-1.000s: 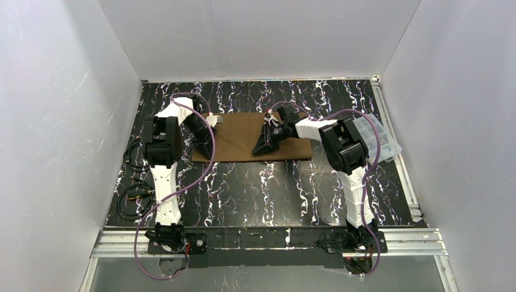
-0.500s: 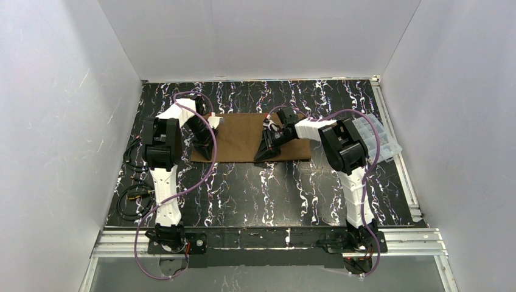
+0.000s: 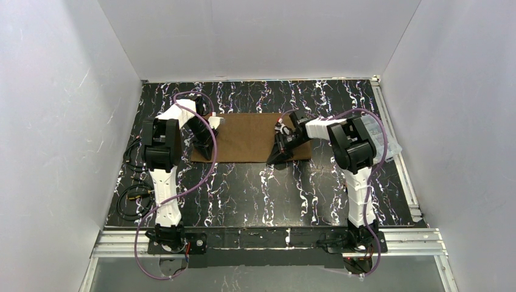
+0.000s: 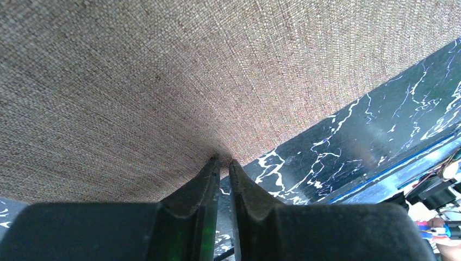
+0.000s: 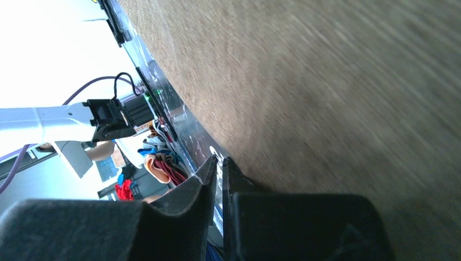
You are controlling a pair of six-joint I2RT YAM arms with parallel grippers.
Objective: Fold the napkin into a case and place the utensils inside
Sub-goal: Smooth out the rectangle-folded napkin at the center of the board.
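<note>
The brown napkin (image 3: 246, 135) lies flat on the black marbled table (image 3: 255, 188) as a wide rectangle. No case and no utensils are in view. My left gripper (image 3: 205, 152) is at the napkin's near left corner. In the left wrist view the left gripper (image 4: 222, 161) has its jaws nearly together, with the woven napkin (image 4: 163, 81) puckered at their tips. My right gripper (image 3: 278, 156) is at the near edge, right of the middle. In the blurred right wrist view the right gripper (image 5: 218, 160) shows only a thin slit, and the edge of the napkin (image 5: 326, 81) runs into it.
A clear plastic compartment box (image 3: 382, 139) sits at the table's right side, partly behind the right arm. Black cables (image 3: 131, 198) lie along the left side. An aluminium rail (image 3: 403, 176) borders the right edge. White walls close in three sides.
My right gripper has slid to the right along the napkin's near edge and its jaws have narrowed. The left gripper has stayed at the near left corner.
</note>
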